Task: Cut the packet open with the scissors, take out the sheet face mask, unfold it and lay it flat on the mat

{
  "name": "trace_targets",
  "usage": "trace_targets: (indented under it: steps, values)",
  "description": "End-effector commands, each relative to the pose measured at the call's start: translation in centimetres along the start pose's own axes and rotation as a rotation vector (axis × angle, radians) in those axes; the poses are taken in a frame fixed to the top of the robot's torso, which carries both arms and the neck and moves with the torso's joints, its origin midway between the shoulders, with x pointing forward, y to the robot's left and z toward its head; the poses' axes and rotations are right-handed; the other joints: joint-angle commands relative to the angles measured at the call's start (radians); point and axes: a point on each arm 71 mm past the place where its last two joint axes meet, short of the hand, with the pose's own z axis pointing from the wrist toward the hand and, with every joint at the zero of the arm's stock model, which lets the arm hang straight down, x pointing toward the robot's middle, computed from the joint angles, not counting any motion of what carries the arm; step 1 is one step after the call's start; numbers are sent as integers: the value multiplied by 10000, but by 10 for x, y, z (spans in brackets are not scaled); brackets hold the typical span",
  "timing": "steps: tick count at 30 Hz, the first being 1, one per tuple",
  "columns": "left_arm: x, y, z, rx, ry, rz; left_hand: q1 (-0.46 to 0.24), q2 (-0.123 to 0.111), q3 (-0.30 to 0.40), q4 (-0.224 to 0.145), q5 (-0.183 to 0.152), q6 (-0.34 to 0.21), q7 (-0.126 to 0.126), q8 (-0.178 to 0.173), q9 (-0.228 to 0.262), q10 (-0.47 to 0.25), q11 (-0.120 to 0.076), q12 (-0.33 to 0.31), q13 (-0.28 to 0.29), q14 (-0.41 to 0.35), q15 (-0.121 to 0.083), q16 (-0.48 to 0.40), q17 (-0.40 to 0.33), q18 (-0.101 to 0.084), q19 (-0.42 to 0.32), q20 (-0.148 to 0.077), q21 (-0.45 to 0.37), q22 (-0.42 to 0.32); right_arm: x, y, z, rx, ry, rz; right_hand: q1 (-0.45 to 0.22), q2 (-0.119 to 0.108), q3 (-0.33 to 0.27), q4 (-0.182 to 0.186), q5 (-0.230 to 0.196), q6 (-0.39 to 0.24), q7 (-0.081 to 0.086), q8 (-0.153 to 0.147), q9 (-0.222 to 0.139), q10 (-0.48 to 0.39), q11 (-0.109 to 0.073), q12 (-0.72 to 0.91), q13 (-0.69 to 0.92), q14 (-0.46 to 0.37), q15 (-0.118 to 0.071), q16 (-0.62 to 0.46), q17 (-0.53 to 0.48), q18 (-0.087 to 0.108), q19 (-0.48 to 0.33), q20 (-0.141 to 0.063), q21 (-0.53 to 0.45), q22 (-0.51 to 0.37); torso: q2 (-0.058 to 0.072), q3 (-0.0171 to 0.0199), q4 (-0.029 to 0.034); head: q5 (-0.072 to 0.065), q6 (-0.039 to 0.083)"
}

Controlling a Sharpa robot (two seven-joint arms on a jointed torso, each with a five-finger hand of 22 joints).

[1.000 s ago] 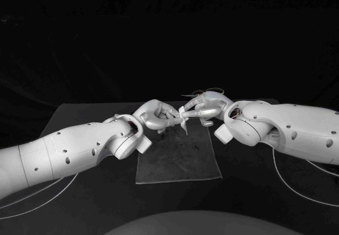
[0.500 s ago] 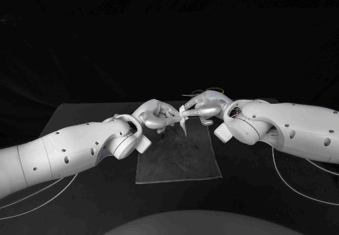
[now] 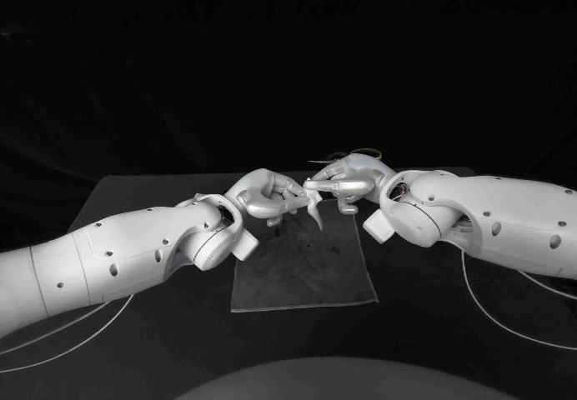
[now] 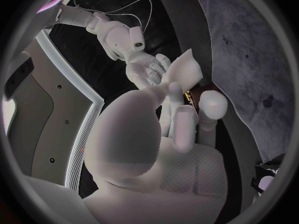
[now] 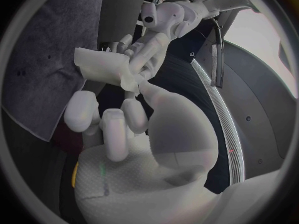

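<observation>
The sheet face mask (image 3: 316,208), still folded, hangs as a pale strip above the far end of the mat (image 3: 307,271), pinched between the left robot hand (image 3: 267,196) and the right robot hand (image 3: 343,182), whose fingertips meet at its upper edge. Compared with a second ago, the right robot hand has barely moved and the strip hangs about as high as before; the mat lies unmoved on the black counter (image 3: 144,192). The left wrist view shows what the head view does not: the mask (image 4: 184,72) is a thick wad with a flared corner. The right wrist view shows it (image 5: 102,64) clamped at both hands' fingertips.
</observation>
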Motion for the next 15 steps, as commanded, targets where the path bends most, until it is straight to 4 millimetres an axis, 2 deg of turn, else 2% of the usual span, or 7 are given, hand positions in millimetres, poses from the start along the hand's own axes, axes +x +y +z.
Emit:
trace_targets:
  steps: [1, 6, 15]
  values:
    - [1, 0, 1, -49, 28, -189, -13, -145, 223, -111, 46, 9, -61, 500, 814, 30, -101, 65, 38, 78, 6, 59, 76, -126, 72, -8, 62, 78, 1, 2, 0, -272, 78, 203, -100, -79, -232, 160, 17, -11, 36, -87, -41, -56, 20, -78, -29, 673, 103, -62, 1205, 214, -66, 47, -93, -21, 1, -1, -2, 4, 0]
    - [-2, 1, 1, -178, -220, -342, -321, -365, 935, -373, 49, -35, -69, 660, 1123, 96, -118, 118, 131, 191, -15, 138, 307, -166, 181, -33, 255, 344, 0, 2, -1, -279, 105, 252, -105, -77, -450, 364, 18, 7, 36, -117, -83, -82, 22, -123, -65, 670, 107, -79, 1188, 225, -70, 64, -137, -33, 3, 2, 3, -4, -5]
    - [-7, 4, -1, -391, -633, -764, -687, -558, 1649, -684, 51, -40, -78, 767, 1400, 139, -136, 199, 224, 269, -33, 188, 482, -184, 224, -51, 376, 501, -5, -1, -3, -209, -63, 260, -70, -7, -680, 629, 18, -6, 41, -165, -135, -118, 28, -178, -110, 663, 111, -109, 1155, 239, -87, 74, -217, -61, -1, -5, 1, -16, 7]
